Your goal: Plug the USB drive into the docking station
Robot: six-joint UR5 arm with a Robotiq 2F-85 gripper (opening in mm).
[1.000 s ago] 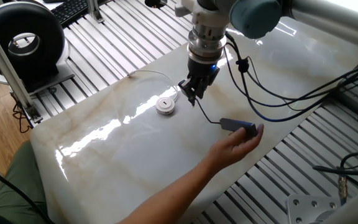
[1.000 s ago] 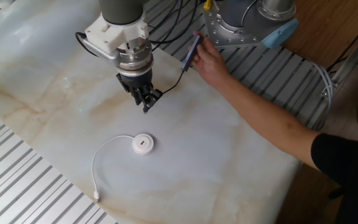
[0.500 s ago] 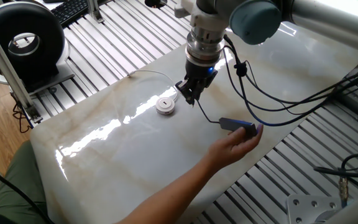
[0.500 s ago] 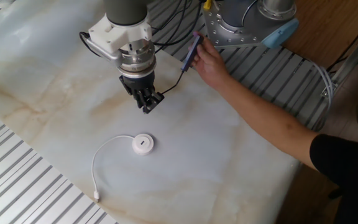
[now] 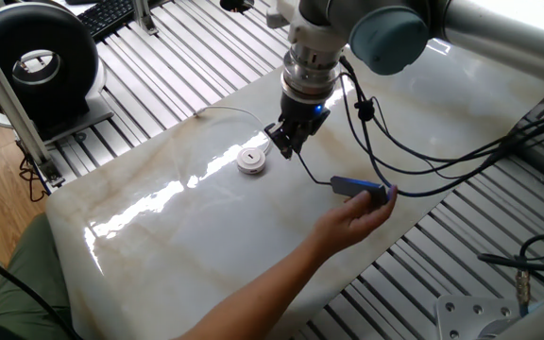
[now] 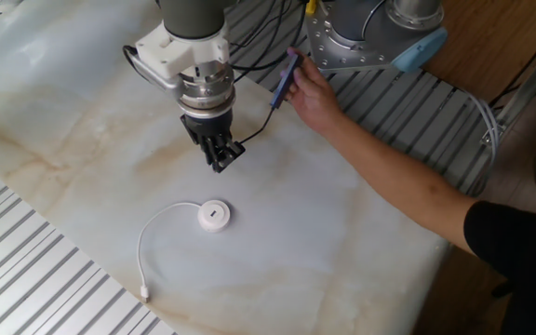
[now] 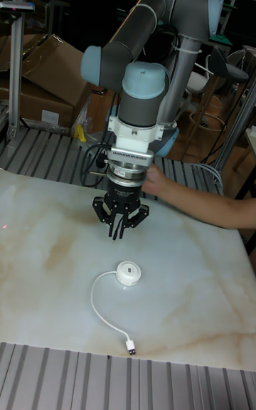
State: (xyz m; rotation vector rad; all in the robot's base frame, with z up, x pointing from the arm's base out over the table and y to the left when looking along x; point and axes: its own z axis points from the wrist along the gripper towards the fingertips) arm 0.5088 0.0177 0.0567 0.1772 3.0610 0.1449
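Observation:
The docking station [image 5: 251, 160] [image 6: 214, 215] [image 7: 129, 272] is a white round puck lying flat on the marble slab. My gripper [image 5: 288, 148] [image 6: 223, 164] [image 7: 118, 232] hangs just above the slab, a short way from the puck, pointing down. Its fingers are closing around the small plug at the end of the USB drive's thin black cable [image 5: 315, 177] [image 6: 257, 130]. The USB drive's blue bar [image 5: 359, 189] [image 6: 287, 76] sits in a person's hand, off to the side of the gripper. The tall fixed view hides the bar behind the arm.
The person's forearm [image 5: 281, 274] [image 6: 408, 181] reaches across the slab. The puck's pale wire loops away to a loose plug [image 7: 130, 347] [image 6: 145, 298] near the slab edge. Ribbed metal table [image 5: 178, 76] surrounds the slab. A black round device [image 5: 36, 61] stands far left.
The gripper has edged a little toward the puck, closing around the plug. The hand with the bar and the puck have stayed put.

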